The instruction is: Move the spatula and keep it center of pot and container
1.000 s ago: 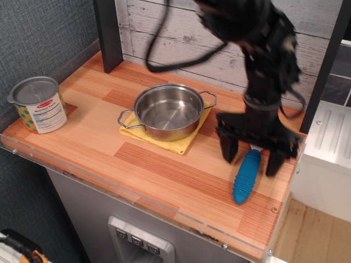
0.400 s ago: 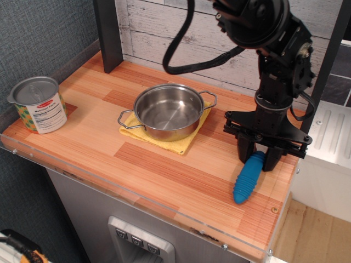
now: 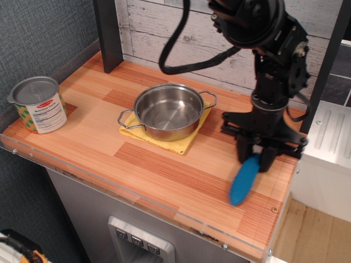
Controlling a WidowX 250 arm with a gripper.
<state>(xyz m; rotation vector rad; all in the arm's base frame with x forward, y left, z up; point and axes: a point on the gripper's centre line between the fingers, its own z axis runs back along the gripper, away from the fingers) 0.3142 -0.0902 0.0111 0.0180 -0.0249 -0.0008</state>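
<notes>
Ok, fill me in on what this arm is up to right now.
The gripper is closed on the upper end of the blue spatula at the right end of the wooden counter; the handle hangs down and looks blurred. The steel pot sits empty on a yellow cloth mid-counter, and the container stands at the far left. The space between pot and container, where the spatula should go, has nothing on it yet.
</notes>
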